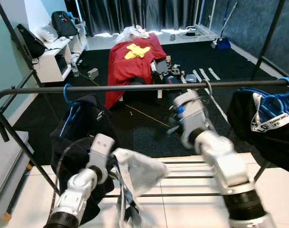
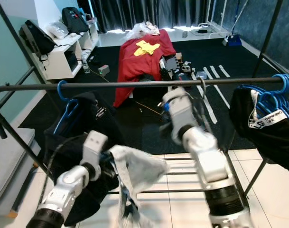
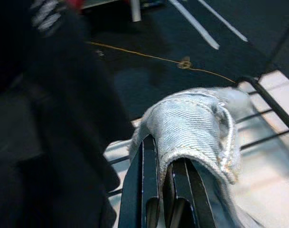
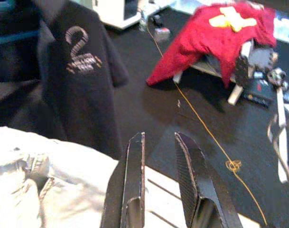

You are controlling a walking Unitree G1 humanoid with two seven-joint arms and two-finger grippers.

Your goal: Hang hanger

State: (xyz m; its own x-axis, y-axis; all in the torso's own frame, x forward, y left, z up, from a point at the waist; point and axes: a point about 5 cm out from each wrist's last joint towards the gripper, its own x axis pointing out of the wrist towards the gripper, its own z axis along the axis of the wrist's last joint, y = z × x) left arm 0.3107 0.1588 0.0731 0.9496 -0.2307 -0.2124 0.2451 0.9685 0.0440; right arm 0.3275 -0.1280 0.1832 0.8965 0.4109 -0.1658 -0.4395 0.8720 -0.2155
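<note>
- Left wrist view: the left gripper [image 3: 164,190] was seen clamped on a fold of a pale grey garment [image 3: 191,128], the cloth pinched between its two black fingers [image 3: 143,185] and draped over their tips.
- In the left eye view the same grey garment [image 1: 137,173] was held low, in front of the rail and left of centre, and hung limply downward from the left gripper [image 1: 116,159]; a hanger inside it could not be made out, so its pointing and long axis could not be told.
- The right gripper [image 4: 158,175] was seen in its wrist view with its fingers slightly parted and nothing between them; the grey cloth lay below and to one side, apart from the fingers.
- The right arm [image 1: 215,152] was raised toward the dark rail [image 1: 135,87] of the clothes rack, which ran across the view from side to side.
- On the rail, a blue hanger [image 1: 67,94] carrying a black shirt [image 1: 85,128] was hung at the left end, and several blue hangers [image 1: 277,97] with dark clothes were bunched at the right end.
- Further off, on the dark carpet, a red cloth [image 1: 135,59] with a yellow star was draped over a low object, with small items scattered beside it.
- At the far left a white shelf [image 1: 56,57] bearing black bags was seen.
</note>
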